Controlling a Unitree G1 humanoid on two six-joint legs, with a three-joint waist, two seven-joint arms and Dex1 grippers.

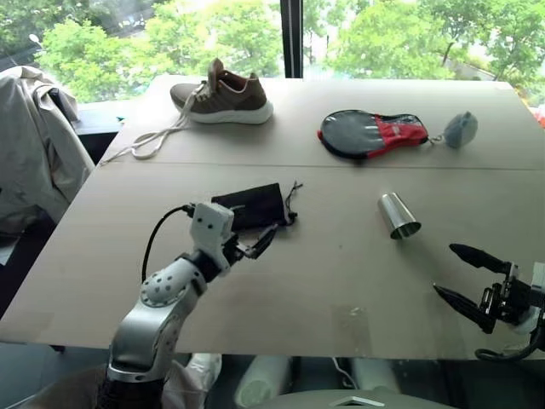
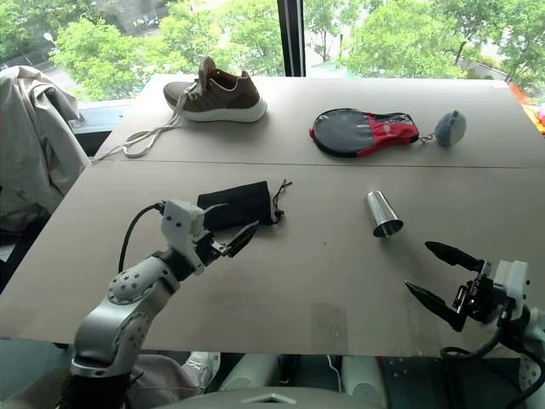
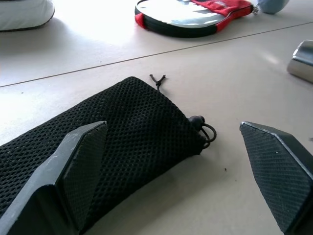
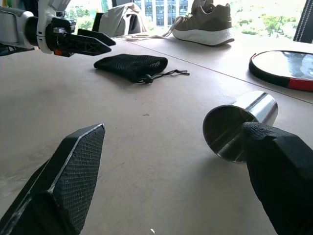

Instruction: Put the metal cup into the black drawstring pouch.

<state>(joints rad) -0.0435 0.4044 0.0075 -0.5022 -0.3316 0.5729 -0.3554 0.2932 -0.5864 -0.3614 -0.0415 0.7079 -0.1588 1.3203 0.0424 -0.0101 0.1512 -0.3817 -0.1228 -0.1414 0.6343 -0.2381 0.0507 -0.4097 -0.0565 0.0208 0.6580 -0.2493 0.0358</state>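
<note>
Nothing done yet. Cup (image 1: pixel 398 215) lies on its side on the table (image 1: pixel 324 281), well right of the pouch (image 1: pixel 251 205), mouth toward the robot. Pouch is flat, mouth cinched. Left gripper (image 1: pixel 258 241) hovers just beside the pouch, jaws apart, empty. Right gripper (image 1: pixel 464 275) is near the cup, jaws apart, empty. Left: grab cup, open pouch, insert.

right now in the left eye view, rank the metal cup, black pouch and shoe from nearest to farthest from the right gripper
1. metal cup, lying on its side just ahead of the right gripper.
2. black drawstring pouch, mid-table, by the left gripper.
3. shoe, far left edge.
</note>
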